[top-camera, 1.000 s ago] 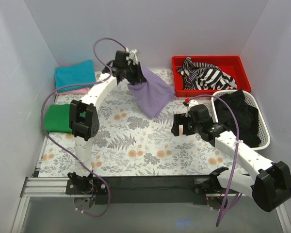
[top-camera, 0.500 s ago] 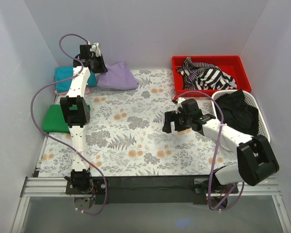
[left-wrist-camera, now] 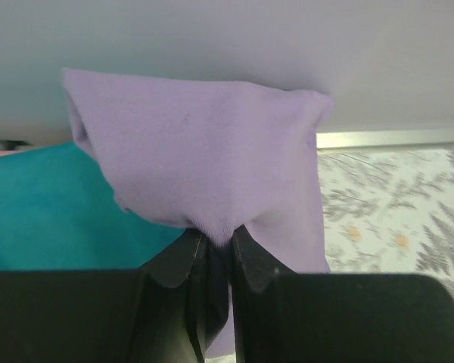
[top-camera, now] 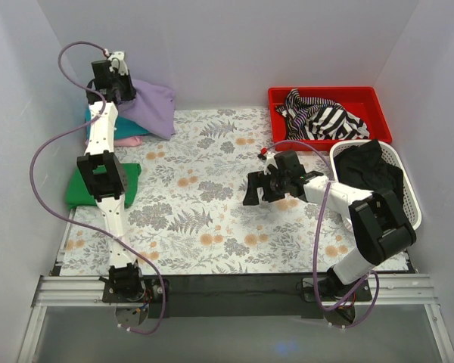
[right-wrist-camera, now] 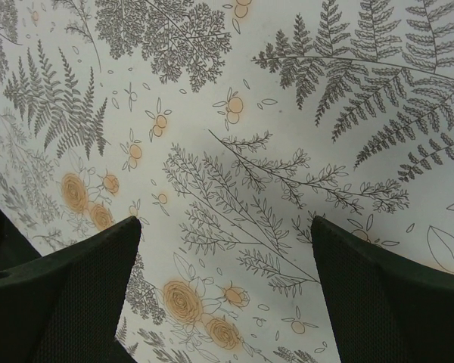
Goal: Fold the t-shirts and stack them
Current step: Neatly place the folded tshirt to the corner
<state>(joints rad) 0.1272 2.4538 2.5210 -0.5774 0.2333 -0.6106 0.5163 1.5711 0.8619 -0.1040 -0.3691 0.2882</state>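
Observation:
A folded lavender t-shirt [top-camera: 150, 106] hangs at the back left corner, pinched at one edge by my left gripper [top-camera: 115, 82], which is shut on it. Its lower part drapes over the teal t-shirt [top-camera: 113, 127], which lies on a pink one [top-camera: 130, 141]. In the left wrist view the lavender cloth [left-wrist-camera: 204, 159] bunches between the fingertips of the left gripper [left-wrist-camera: 214, 238], with the teal t-shirt [left-wrist-camera: 45, 215] below to the left. A green folded t-shirt [top-camera: 82, 189] lies at the left edge. My right gripper [top-camera: 256, 189] [right-wrist-camera: 227, 242] stands open over the bare floral cloth, holding nothing.
A red bin [top-camera: 325, 91] with striped black-and-white clothing stands at the back right. A white basket [top-camera: 413, 219] holding black clothes is beside the right arm. White walls close in on the left, back and right. A floral cloth [top-camera: 204, 219] covers the table.
The left arm has swung the lavender t-shirt from the back middle to the back left corner, over the teal stack. The right gripper has drifted left, still open.

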